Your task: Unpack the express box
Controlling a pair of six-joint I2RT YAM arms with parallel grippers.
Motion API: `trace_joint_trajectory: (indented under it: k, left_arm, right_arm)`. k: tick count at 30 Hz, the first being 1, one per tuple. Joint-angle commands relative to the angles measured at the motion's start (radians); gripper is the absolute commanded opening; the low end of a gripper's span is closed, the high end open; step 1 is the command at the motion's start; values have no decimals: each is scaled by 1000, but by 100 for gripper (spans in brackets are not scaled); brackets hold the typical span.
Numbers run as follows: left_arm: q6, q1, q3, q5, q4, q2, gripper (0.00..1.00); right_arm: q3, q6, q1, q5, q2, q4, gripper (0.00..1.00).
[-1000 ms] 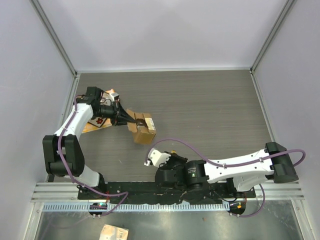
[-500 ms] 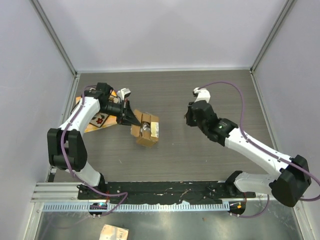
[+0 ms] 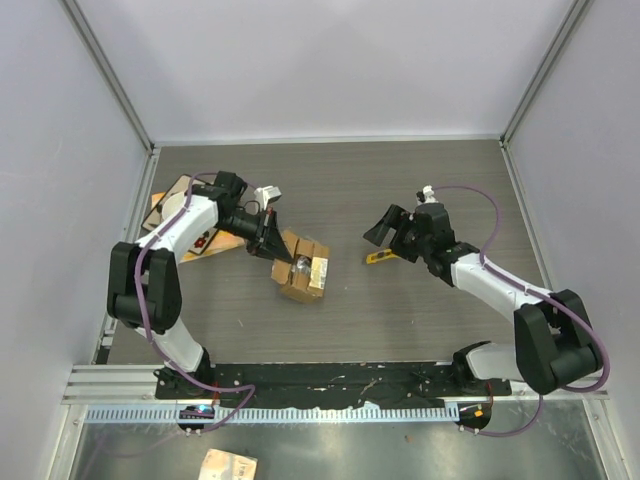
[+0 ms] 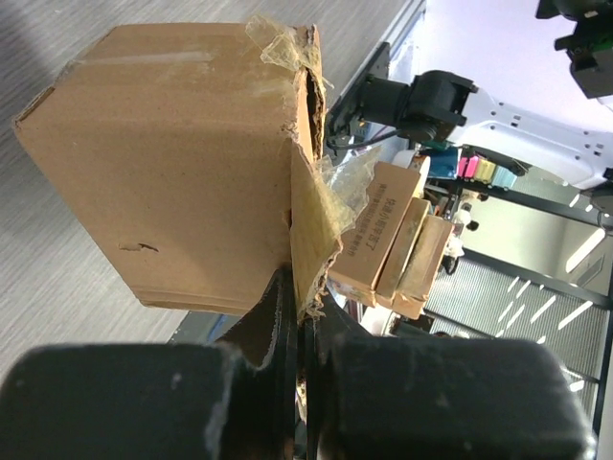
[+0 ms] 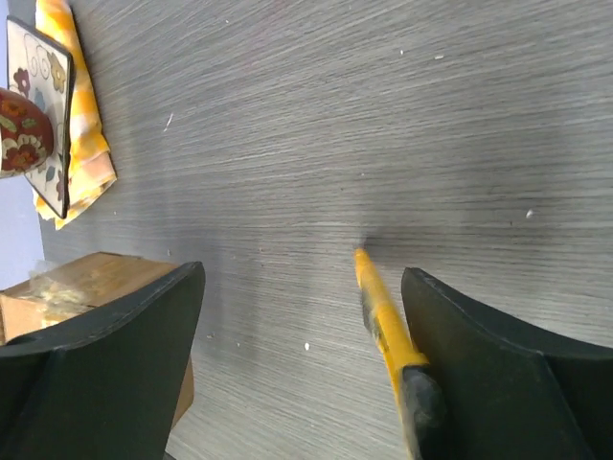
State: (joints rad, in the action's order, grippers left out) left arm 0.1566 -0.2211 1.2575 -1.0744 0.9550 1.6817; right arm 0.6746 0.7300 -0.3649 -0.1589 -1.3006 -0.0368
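Your left gripper (image 4: 299, 305) pinches a torn flap of the express box (image 3: 303, 268), brown cardboard with crinkled tape, now slid slightly toward 4 o'clock. At its 3 o'clock, your right gripper (image 5: 302, 278) has spread wide around the slim yellow utility knife (image 5: 388, 326), which is tilted up off the grey wood-grain table (image 3: 450, 190).
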Motion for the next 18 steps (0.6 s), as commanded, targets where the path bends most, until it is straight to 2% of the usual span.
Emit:
trace_joint_trajectory:
  k: [1,5,8,9,12,15,18]
  left_arm:
    - [26,3,-44,36,-90,7,0]
    - [60,3,-58,62,-131,13,0]
    - [81,3,-37,157,-142,16,0]
    - [80,3,-29,172,-137,16,0]
    - [55,-1,6,206,-107,13,0]
    - [25,-9,35,246,-72,3,0]
    - [8,-24,51,272,-58,-13,0]
  right_arm:
    - [43,8,0,-1,11,27,93]
    - [115,-78,-2,73,58,175,95]
    - [225,-196,-28,231,130,354,95]
    - [256,-222,-34,318,136,403,96]
    - [356,-309,-51,451,158,559,97]
    - [413,-356,-54,510,170,612,97]
    - [387,-359,-68,415,211,527,98]
